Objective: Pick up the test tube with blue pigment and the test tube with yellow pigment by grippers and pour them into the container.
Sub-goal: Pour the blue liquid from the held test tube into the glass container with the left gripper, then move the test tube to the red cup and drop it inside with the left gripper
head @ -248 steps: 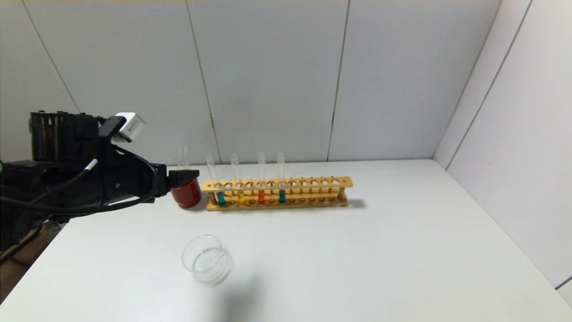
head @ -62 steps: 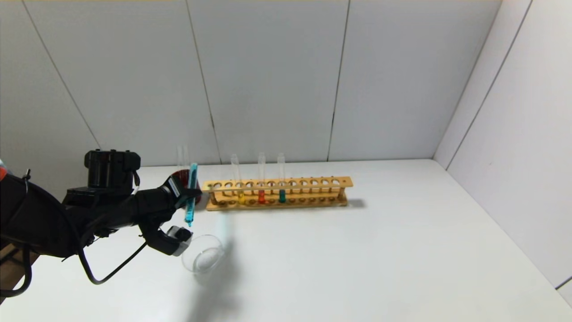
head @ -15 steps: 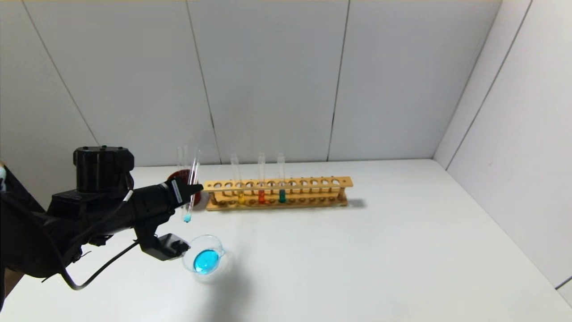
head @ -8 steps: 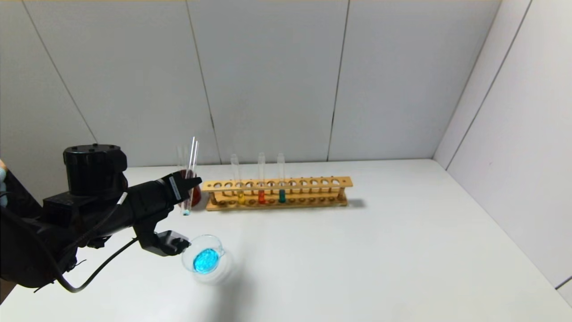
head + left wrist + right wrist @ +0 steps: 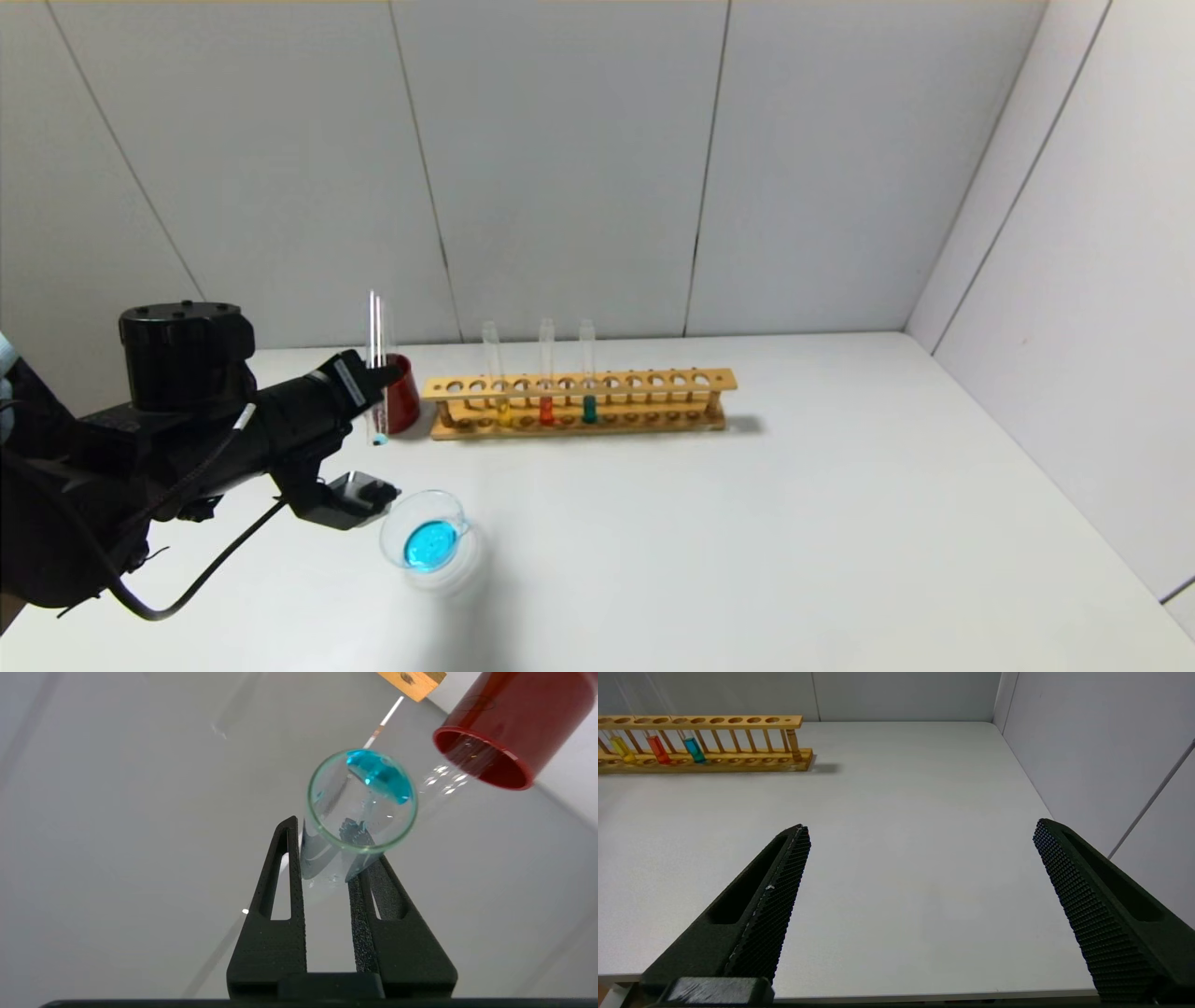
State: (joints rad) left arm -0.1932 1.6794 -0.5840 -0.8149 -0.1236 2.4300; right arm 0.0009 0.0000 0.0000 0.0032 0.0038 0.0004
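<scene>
Grey wall panels close in a white table [image 5: 747,523] on two sides. At its left edge the left gripper [image 5: 375,378] pinches the thin clear glass test tube with blue pigment [image 5: 376,364] between its slim black fingers [image 5: 280,905]. That tube stands nearly upright, mouth down, just in front of the dark red cup [image 5: 401,392], with only a small blue residue at its rim; the wrist camera looks up into its open mouth [image 5: 362,800] at that blue drop. Nearer the robot and apart from the tube sits the container [image 5: 429,541], a small round clear glass dish holding a pool of bright blue liquid. Right of the cup a long wooden rack [image 5: 579,403] carries three tubes: the test tube with yellow pigment [image 5: 500,378], an orange-red tube [image 5: 546,378] and a darker teal tube [image 5: 588,375], each with its liquid at the bottom. A white label on the left gripper's side is too small to read. The right gripper [image 5: 920,840] hangs over the table's near right part, its jaws spread wide with nothing between them.
</scene>
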